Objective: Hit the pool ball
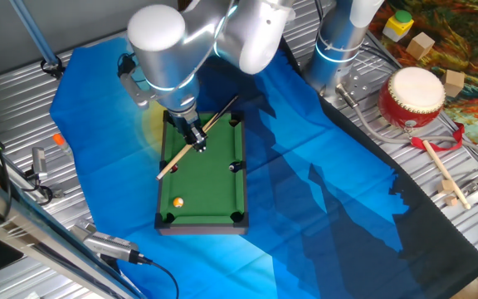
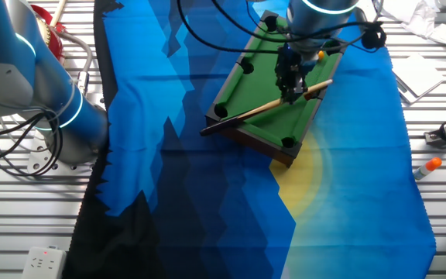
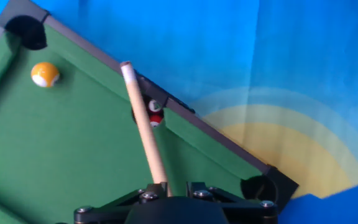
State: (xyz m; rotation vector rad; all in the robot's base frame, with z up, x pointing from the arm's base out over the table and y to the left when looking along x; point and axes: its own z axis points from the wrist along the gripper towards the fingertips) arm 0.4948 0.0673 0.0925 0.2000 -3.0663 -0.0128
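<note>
The miniature green pool table (image 1: 214, 187) lies on a blue cloth. The pool ball (image 1: 178, 202), tiny and orange, rests near the table's front left corner. It also shows in the hand view (image 3: 45, 74) at upper left, near a corner pocket, and in the other fixed view (image 2: 322, 54), partly behind the arm. My gripper (image 1: 197, 143) hangs over the far half of the table, shut on a wooden cue stick (image 1: 214, 121) that lies slanted across it. In the hand view the cue (image 3: 143, 124) runs from my gripper (image 3: 166, 185) to a tip beside a side pocket, right of the ball.
A red and white ball (image 3: 155, 116) sits in the side pocket by the cue tip. A red drum (image 1: 413, 95), a drumstick (image 1: 443, 173) and wooden blocks (image 1: 422, 46) lie at right. A small orange cap piece (image 1: 58, 139) lies at left.
</note>
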